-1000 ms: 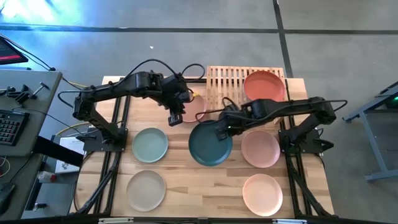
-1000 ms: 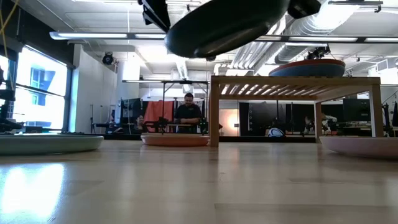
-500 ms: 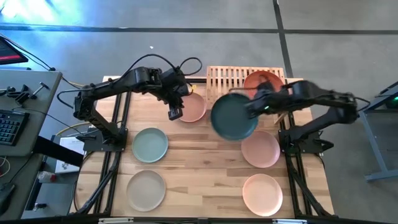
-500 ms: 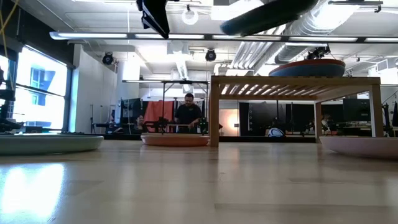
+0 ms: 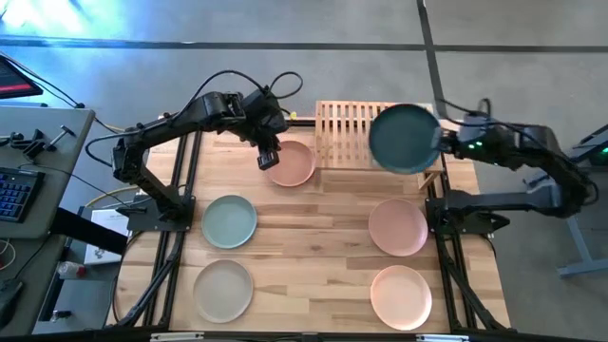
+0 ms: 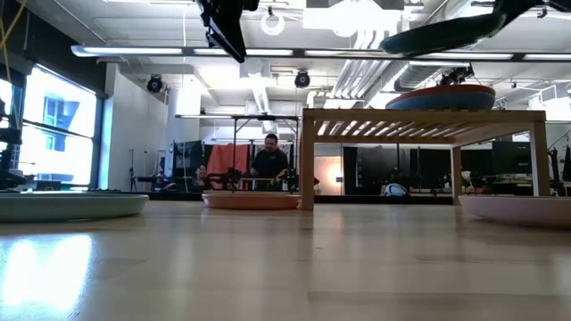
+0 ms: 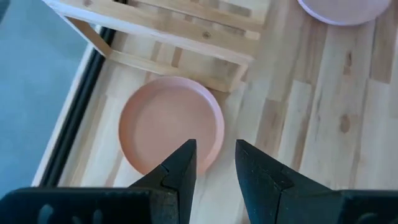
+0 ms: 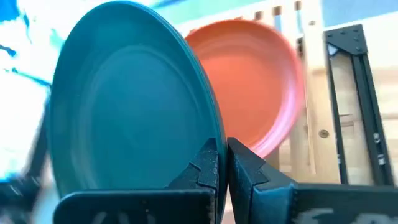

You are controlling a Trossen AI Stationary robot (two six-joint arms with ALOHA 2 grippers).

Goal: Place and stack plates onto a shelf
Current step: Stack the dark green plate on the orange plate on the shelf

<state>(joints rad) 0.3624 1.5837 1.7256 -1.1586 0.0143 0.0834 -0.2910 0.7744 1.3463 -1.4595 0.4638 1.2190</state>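
Observation:
My right gripper (image 8: 222, 163) is shut on the dark teal plate (image 5: 405, 138), which it holds in the air over the bamboo shelf (image 5: 342, 133). The red-orange plate (image 8: 261, 81) lies on a blue plate on the shelf's slats, right below the teal one. In the low view the teal plate (image 6: 437, 31) hangs tilted above the red-orange plate (image 6: 442, 96). My left gripper (image 7: 214, 163) is open and hovers above the near rim of a pale pink plate (image 7: 171, 124), which lies flat on the table beside the shelf. The blue plate is in view in the low view. My right gripper pinches the teal plate's rim (image 8: 213, 138) between its two fingers, on the side of the plate toward the table's right (image 5: 439, 142). The fingers slant down from the right. The plate is lifted clear and tilted, above the red-orange plate.
Flat on the table lie a sage green plate (image 5: 229, 220), a beige plate (image 5: 223, 289), a pink plate (image 5: 397, 226) and a peach plate (image 5: 400, 295). The shelf's left half (image 5: 337, 123) shows bare slats. A person (image 6: 270, 162) sits far behind the table.
My right gripper has carried the teal plate up from over the table's middle, toward the far right, until it hangs over the shelf and the red-orange plate. The plate has stayed tilted in the hold. My left gripper has drifted a little toward the far edge.

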